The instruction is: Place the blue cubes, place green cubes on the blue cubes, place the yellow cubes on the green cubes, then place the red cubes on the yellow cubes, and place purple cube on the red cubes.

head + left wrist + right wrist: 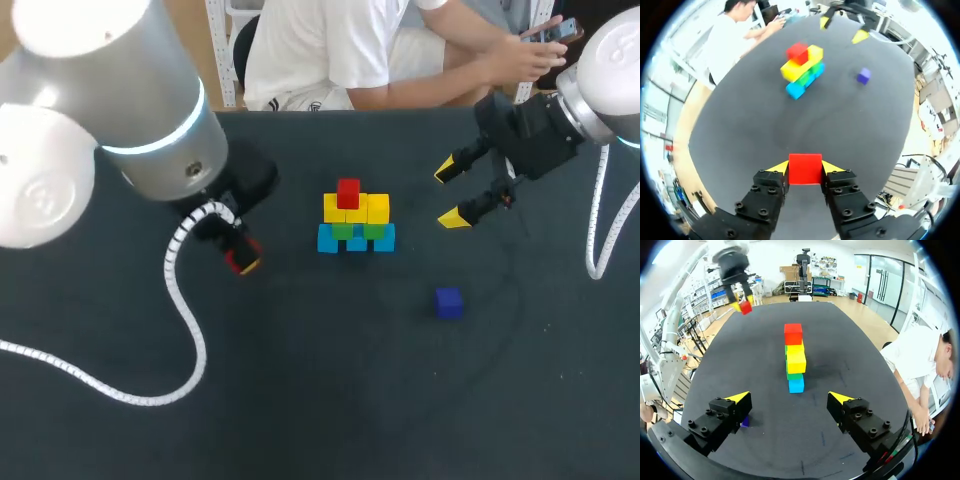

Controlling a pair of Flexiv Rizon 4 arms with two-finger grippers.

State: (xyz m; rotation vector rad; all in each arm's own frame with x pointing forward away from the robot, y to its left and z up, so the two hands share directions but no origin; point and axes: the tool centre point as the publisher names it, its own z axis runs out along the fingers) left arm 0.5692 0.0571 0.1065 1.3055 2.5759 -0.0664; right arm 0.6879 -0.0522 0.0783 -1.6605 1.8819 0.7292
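A small pyramid stands mid-table: blue cubes (326,239) at the base, green cubes (343,230) on them, yellow cubes (378,208) above, and one red cube (348,192) on top. To the left of it my left gripper (243,259) is shut on a second red cube (805,169), held above the table. A purple cube (448,302) lies alone in front and to the right of the pyramid. My right gripper (451,195) hangs open and empty to the pyramid's right. In its wrist view the pyramid's red cube (793,334) is ahead of the right gripper (789,398), and the purple cube (745,423) peeks out under one finger.
The left arm's white coiled cable (190,330) loops down onto the dark table (320,400) at the front left. The right arm's cable (600,230) hangs at the right edge.
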